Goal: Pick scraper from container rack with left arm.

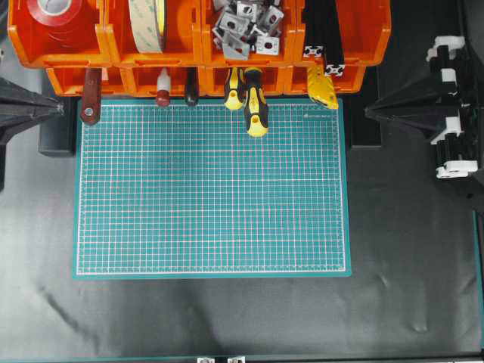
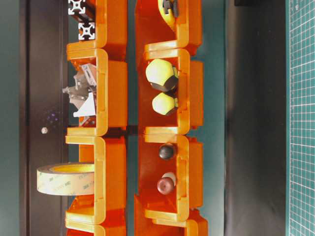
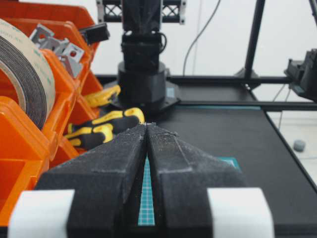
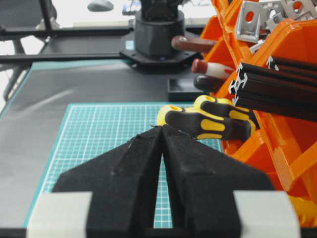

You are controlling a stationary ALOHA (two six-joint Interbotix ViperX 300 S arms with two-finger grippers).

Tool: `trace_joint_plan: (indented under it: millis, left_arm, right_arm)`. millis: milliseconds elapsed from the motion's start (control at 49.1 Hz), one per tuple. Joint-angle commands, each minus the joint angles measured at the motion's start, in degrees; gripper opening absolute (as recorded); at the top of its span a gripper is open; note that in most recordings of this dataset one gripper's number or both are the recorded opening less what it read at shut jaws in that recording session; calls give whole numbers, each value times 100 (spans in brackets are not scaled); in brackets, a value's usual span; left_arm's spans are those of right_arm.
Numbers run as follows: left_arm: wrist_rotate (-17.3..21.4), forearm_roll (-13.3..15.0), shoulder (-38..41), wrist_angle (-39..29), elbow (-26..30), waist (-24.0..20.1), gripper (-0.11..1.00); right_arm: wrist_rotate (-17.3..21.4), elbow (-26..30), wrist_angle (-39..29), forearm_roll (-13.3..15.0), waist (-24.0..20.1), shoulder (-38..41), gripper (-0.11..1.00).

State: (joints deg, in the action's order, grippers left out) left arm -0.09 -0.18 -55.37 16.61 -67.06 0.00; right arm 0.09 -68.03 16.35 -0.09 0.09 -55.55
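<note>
a green cutting mat (image 1: 212, 189) is spread over the dark table (image 1: 227, 318), and the container rack (image 1: 113, 47) of orange bins is set along the mat's far edge in the overhead view. tape rolls (image 1: 147, 23), metal brackets (image 1: 246, 26) and black bars (image 1: 327, 34) are held in the upper bins; tool handles are left hanging out of the lower ones.

the left gripper (image 1: 57, 108) is kept at the left edge of the mat, its tips brought together with nothing held between them, as is seen in the left wrist view (image 3: 147, 126). the right gripper (image 1: 370, 113) is parked on the opposite side, and its fingers (image 4: 136, 158) are likewise pressed closed on nothing.

two yellow-and-black screwdrivers (image 1: 253, 102) are laid out over the mat's edge from the middle lower bin. the scraper (image 1: 91, 94) is lodged in the leftmost lower bin, its reddish-brown handle protruding toward the mat with the ringed hole at the end, just beside the left gripper's tip; its blade is hidden inside the bin. a small red-knobbed tool (image 1: 162, 89) is stored one bin over, beside what is probably a dark-handled tool (image 1: 191, 91).
</note>
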Motion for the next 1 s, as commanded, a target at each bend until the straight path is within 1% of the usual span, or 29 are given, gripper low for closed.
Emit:
trace_joint_plan:
  millis: [0, 41, 61, 82, 102, 122, 163, 285, 367, 469, 591, 693, 836, 897, 978]
  left_arm:
    - [-88, -246, 44, -237, 272, -88, 6]
    - [-123, -255, 44, -483, 396, -79, 8]
    - [-132, -255, 35, -615, 466, -70, 8]
    - [-132, -255, 26, -765, 536, -62, 7]
    - [-132, -255, 0, -1002, 633, -9, 4]
    - [-123, -255, -18, -1169, 712, 35, 1]
    - [-53, -264, -70, -1512, 870, 123, 0]
    - [79, -308, -202, -2830, 1415, 413, 0]
    - [237, -308, -229, -3788, 1828, 598, 0]
    - [352, -308, -149, -4834, 2329, 791, 0]
    - [360, -334, 105, -5968, 2839, 976, 0]
    - [360, -413, 352, -6609, 3182, 1151, 0]
    - [352, -510, 650, -7031, 3454, 1187, 0]
    - [352, -624, 738, -7207, 3472, 1178, 0]
    - [325, -861, 896, -7532, 3472, 1169, 0]
  right_arm:
    - [79, 141, 79, -18, -18, 79, 2]
    - [79, 149, 88, -53, -18, 70, 4]
    - [88, 149, 88, -79, -18, 62, 8]
    - [97, 149, 79, -105, -9, 53, 10]
    - [114, 149, 79, -132, -18, 35, 9]
    - [132, 149, 79, -167, -18, 26, 4]
    - [176, 149, 79, -185, -18, 0, -1]
    - [308, 185, 70, -185, -18, -105, -1]
    - [396, 211, 53, -185, -18, -176, -1]
    - [466, 229, -9, -193, -18, -229, -1]
    - [519, 246, -88, -193, -18, -246, -1]
    - [606, 264, -97, -193, -18, -246, -1]
    - [677, 264, -114, -193, -18, -246, -1]
    - [677, 264, -141, -193, -18, -246, -1]
    - [677, 264, -158, -193, -18, -246, -1]
